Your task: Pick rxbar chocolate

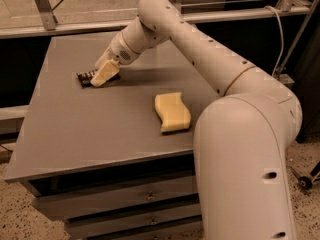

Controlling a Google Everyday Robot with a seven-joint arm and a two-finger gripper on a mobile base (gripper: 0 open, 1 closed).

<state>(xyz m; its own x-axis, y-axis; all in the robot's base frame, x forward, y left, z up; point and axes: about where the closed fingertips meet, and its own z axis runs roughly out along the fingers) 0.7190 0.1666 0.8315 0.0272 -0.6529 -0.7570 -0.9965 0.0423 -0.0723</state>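
The rxbar chocolate is a small dark bar with white lettering. It lies flat on the grey table at the far left. Only its left end and a bit of its right end show, since the gripper covers the rest. My gripper is cream-coloured and is down on the bar's right part, at table height. The arm reaches to it from the lower right across the table.
A pale yellow wavy sponge lies on the table near its right front, next to my arm's big elbow. Drawers sit below the tabletop. A metal rail runs behind the table.
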